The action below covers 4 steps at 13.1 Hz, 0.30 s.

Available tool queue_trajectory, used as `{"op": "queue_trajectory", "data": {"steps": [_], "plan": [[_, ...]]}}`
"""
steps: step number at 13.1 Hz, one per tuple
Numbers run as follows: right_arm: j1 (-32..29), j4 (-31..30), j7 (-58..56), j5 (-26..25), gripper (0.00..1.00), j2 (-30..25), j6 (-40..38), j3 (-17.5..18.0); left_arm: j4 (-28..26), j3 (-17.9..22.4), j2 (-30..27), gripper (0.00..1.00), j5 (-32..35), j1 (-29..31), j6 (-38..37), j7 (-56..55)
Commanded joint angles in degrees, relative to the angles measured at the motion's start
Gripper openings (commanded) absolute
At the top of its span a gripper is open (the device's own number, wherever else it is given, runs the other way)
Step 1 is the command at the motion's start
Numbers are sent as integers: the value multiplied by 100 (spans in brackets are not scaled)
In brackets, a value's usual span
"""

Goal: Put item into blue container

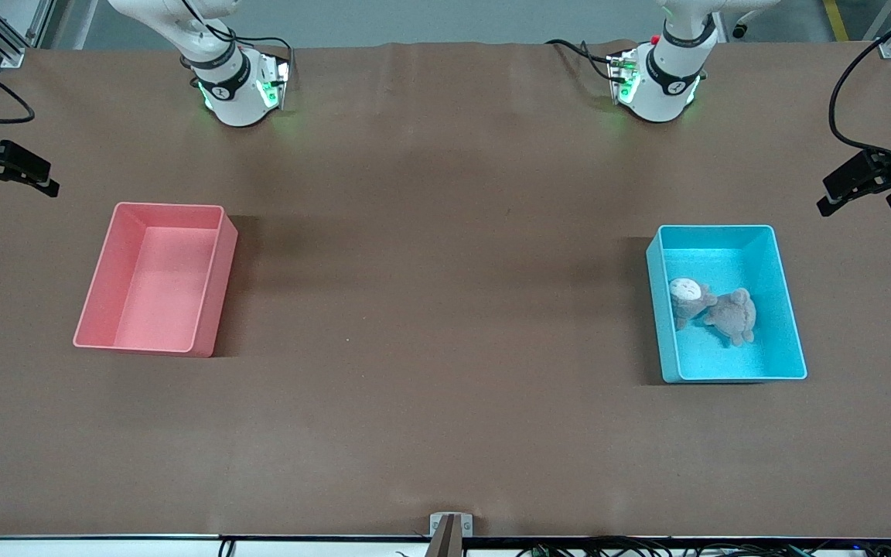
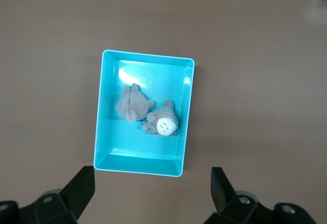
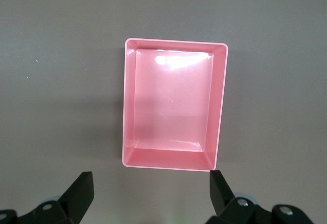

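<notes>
With both toys already lying in the blue bin at the left arm's end of the surface, little risk is judged, as left gripper and right gripper hang high, fingers apart and empty.

Brown table with pink bin toward the right arm's end, blue container toward the left arm's.

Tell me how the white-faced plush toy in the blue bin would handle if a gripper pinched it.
The white-faced plush toy looks soft, so it would likely squash and flop. Probably light for its size. It leans against the other plush toy inside the blue container, so lifting may nudge that one.
</notes>
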Motion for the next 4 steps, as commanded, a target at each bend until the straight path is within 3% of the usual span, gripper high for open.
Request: {"op": "queue_trajectory", "data": {"steps": [1, 4], "plan": [[-26, -108, -33, -21, 100, -143, 37, 21, 87, -72, -41, 100, -9, -27, -79, 11], [-26, -108, -33, -29, 100, -143, 37, 21, 148, -72, -33, 100, -9, -19, -79, 19]]}}
